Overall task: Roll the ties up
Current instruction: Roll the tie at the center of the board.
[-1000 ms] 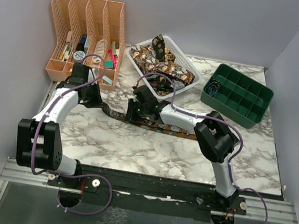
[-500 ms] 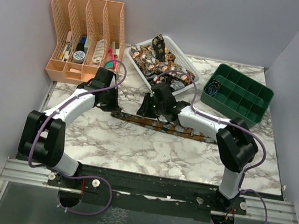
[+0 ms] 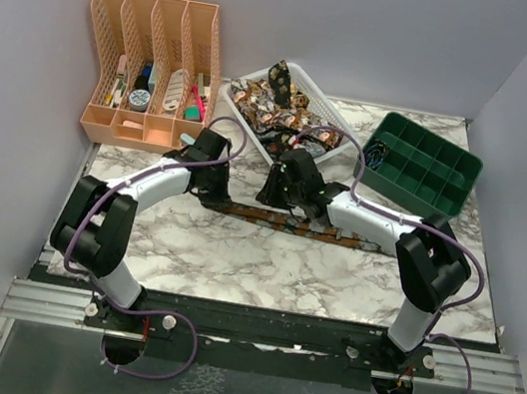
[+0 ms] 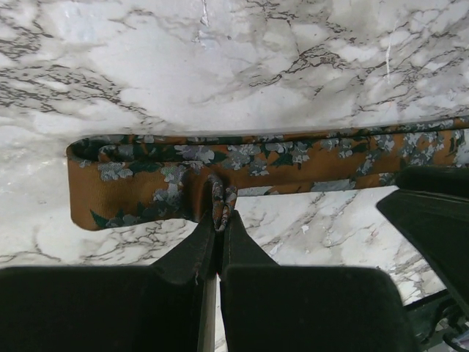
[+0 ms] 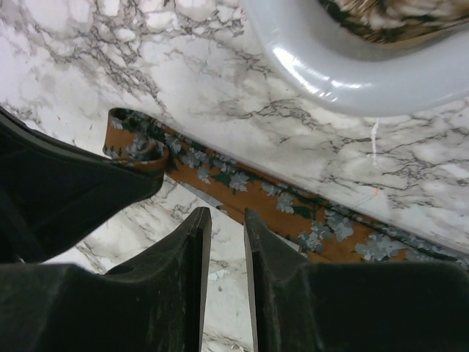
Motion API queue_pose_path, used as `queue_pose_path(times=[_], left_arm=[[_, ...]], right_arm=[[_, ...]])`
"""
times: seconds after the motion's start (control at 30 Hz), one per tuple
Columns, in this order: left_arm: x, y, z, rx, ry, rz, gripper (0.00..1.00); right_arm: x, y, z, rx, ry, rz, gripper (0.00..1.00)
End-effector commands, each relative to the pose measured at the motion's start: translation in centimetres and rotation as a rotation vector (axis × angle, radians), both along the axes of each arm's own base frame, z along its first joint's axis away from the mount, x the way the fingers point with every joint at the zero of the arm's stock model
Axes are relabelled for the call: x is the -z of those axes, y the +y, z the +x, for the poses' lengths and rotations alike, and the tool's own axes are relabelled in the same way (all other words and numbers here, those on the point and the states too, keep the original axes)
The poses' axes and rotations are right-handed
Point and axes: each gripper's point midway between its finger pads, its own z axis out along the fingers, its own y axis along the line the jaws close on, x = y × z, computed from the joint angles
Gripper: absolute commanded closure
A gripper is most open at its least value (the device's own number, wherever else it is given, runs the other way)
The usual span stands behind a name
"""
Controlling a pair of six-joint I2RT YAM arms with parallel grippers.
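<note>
A tie (image 3: 319, 231) lies mostly flat and stretched out across the middle of the marble tabletop (image 3: 232, 263). It runs left to right just in front of the white basket (image 5: 344, 73). It is orange-brown with a small grey-green leafy print.

The left claw (image 4: 220, 220) is clamped on this tie close to its left end. Its two fingers are pressed together on a small pucker of cloth at the near edge. Around the pinch the cloth is drawn up into a little fold, while the rest of that end is curled back over itself in a loop.

The right claw (image 5: 224, 214) hangs just to the right of the left one, over the same stretch of tie. Its fingers stand a narrow slot apart with nothing between them. Bare marble and the edge of the tie show through the gap. From the overhead camera the tips are hidden under the wrist, so I cannot tell whether they touch the cloth.

More ties (image 3: 268, 107) are heaped in the basket, dark with orange and cream patterns. An orange file rack (image 3: 154, 37) holding small items stands at the far left corner. A green tray (image 3: 400, 195) with many compartments sits at the far right.
</note>
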Motion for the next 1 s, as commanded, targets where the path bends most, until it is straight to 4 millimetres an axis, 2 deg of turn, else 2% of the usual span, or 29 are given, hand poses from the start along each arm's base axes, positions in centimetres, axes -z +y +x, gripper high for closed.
queue_pose_path(times=[0.0, 0.1, 0.17, 0.27, 0.37, 0.53, 0.67, 0.8, 0.97], left_arm=[[0.6, -0.8, 0.7, -0.006, -0.003, -0.002, 0.98], [1.0, -0.9, 0.6, -0.010, 0.005, 0.001, 0.96], [1.2, -1.1, 0.7, -0.018, 0.007, -0.011, 0.91], [1.2, -1.6, 0.7, -0.015, 0.011, -0.037, 0.73], [0.7, -2.3, 0.7, -0.005, 0.010, -0.080, 0.70], [-1.2, -2.8, 0.7, 0.003, -0.020, -0.122, 0.59], [-2.5, -2.3, 0.8, -0.013, -0.048, -0.134, 0.51], [-3.9, -1.5, 0.9, -0.031, -0.073, -0.148, 0.47], [-5.4, 0.3, 1.1, -0.070, -0.114, -0.155, 0.41]], right_arm=[[-1.0, -0.9, 0.5, 0.035, -0.024, -0.003, 0.69], [-1.1, -0.7, 0.5, 0.021, -0.024, 0.003, 0.68], [-1.2, -0.4, 0.4, 0.001, -0.020, 0.009, 0.68], [-1.4, 0.5, -0.3, -0.061, -0.011, 0.050, 0.63], [-1.4, 1.1, -0.9, -0.087, 0.006, 0.103, 0.53], [-0.9, 1.0, -1.0, -0.075, 0.047, 0.135, 0.50], [-0.8, 0.5, -0.9, -0.057, 0.059, 0.147, 0.48], [-1.4, 0.6, -0.5, -0.057, 0.037, 0.180, 0.46], [-1.9, 2.5, -1.1, -0.148, 0.052, 0.254, 0.40]])
